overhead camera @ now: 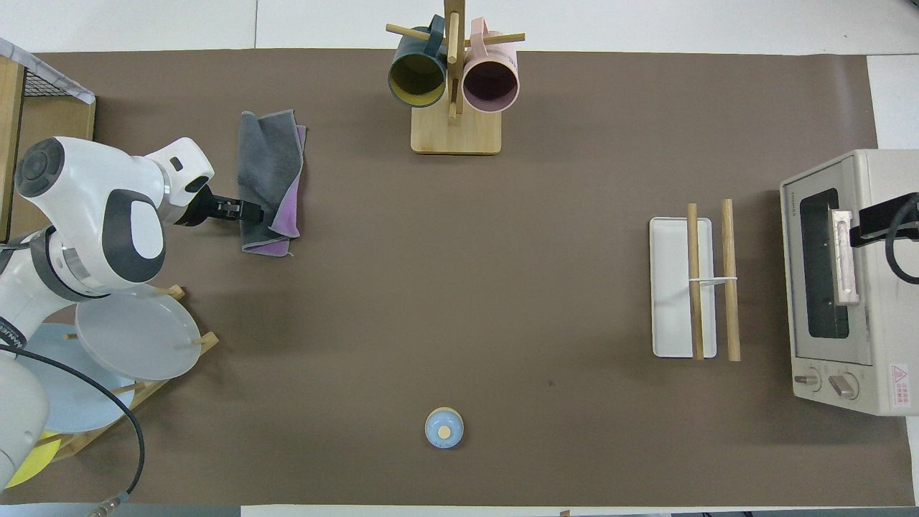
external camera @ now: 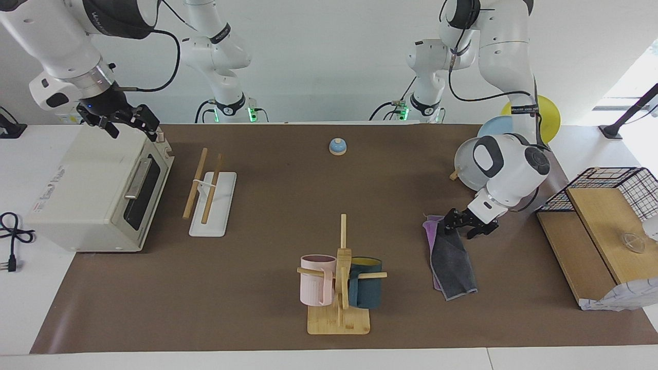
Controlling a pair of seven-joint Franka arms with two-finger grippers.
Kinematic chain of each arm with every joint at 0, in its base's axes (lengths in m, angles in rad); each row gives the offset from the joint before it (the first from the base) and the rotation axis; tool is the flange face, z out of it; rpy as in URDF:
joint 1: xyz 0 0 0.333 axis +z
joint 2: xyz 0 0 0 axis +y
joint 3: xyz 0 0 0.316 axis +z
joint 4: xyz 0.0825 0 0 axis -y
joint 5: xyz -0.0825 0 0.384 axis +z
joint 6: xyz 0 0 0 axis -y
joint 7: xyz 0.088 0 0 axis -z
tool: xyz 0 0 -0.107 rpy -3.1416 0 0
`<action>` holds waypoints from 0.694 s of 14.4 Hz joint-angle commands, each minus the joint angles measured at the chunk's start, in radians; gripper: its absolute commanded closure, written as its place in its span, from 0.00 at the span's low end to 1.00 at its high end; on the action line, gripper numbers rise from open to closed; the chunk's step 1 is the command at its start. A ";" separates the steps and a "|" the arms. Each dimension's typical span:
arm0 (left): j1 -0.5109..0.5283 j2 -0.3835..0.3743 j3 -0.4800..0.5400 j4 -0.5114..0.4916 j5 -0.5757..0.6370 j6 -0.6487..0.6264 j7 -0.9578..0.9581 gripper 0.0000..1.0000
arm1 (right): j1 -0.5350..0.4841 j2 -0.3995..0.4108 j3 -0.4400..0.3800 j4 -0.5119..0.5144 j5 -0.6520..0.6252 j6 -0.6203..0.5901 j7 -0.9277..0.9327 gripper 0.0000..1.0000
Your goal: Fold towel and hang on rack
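The towel point(external camera: 452, 262) lies folded on the brown mat toward the left arm's end, dark grey face up with purple showing along one side; it also shows in the overhead view point(overhead camera: 269, 172). My left gripper point(external camera: 470, 226) is low at the towel's edge nearest the robots, its tip over the cloth in the overhead view point(overhead camera: 248, 213). The rack point(external camera: 218, 216), two wooden rods on a white base, stands toward the right arm's end, beside the toaster oven; it also shows in the overhead view point(overhead camera: 668, 287). My right gripper point(external camera: 132, 133) is open and empty above the oven's top edge.
A toaster oven point(external camera: 92, 190) stands at the right arm's end. A mug tree point(external camera: 339, 288) with pink and teal mugs is mid-table, farther from the robots. A blue bell point(external camera: 337, 146) sits near the robots. A plate stand point(external camera: 473, 164) and a wire basket point(external camera: 617, 185) are at the left arm's end.
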 commanded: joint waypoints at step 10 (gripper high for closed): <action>-0.029 0.012 0.004 0.013 -0.039 0.006 -0.017 1.00 | -0.005 -0.012 0.001 -0.009 0.008 -0.011 -0.021 0.00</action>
